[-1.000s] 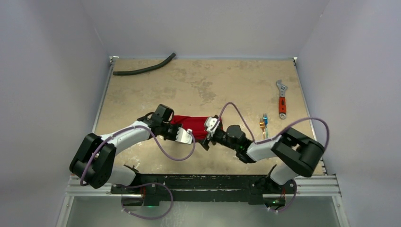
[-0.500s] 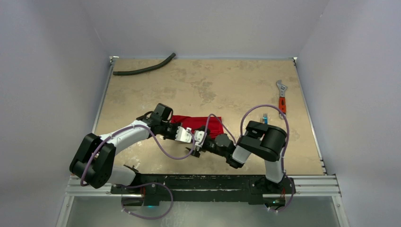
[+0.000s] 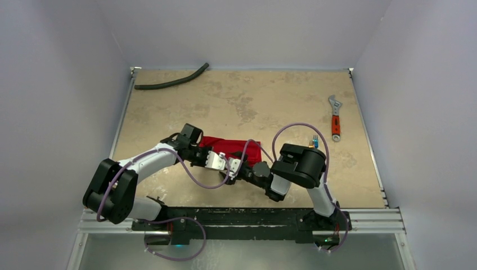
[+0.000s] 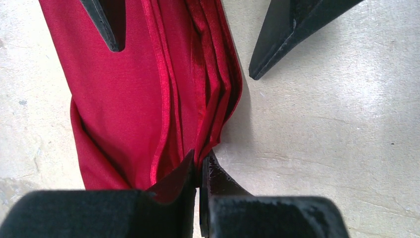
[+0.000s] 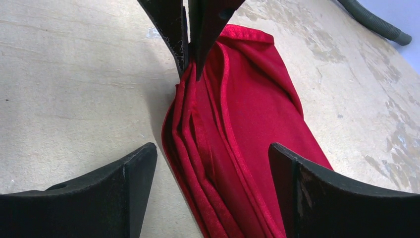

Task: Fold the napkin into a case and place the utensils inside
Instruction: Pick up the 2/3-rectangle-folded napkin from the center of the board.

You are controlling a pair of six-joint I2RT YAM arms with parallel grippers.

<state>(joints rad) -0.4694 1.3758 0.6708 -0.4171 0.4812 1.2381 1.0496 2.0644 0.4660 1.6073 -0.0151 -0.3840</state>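
The red napkin [image 3: 232, 147] lies folded into a narrow layered strip on the table [image 3: 253, 107]. My left gripper [image 4: 200, 161] is shut on the pleated near edge of the napkin [image 4: 129, 99], at its end. Facing it, my right gripper [image 5: 210, 166] stands open with one finger on the bare table and the other over the napkin [image 5: 247, 114], straddling the stacked folds. In the top view the left gripper [image 3: 224, 165] and the right gripper [image 3: 236, 169] nearly meet at the cloth's near side. The utensils [image 3: 314, 141] lie to the right, partly hidden behind my right arm.
An orange-handled wrench [image 3: 335, 121] lies at the far right of the table. A black curved hose [image 3: 171, 81] rests along the back left edge, and the hose [image 5: 371, 20] also shows in the right wrist view. Grey walls close in both sides.
My right arm has folded in and its gripper has slid left along the napkin's near edge until it faces the left gripper, jaws narrowing slightly. The left gripper has kept its pinch.
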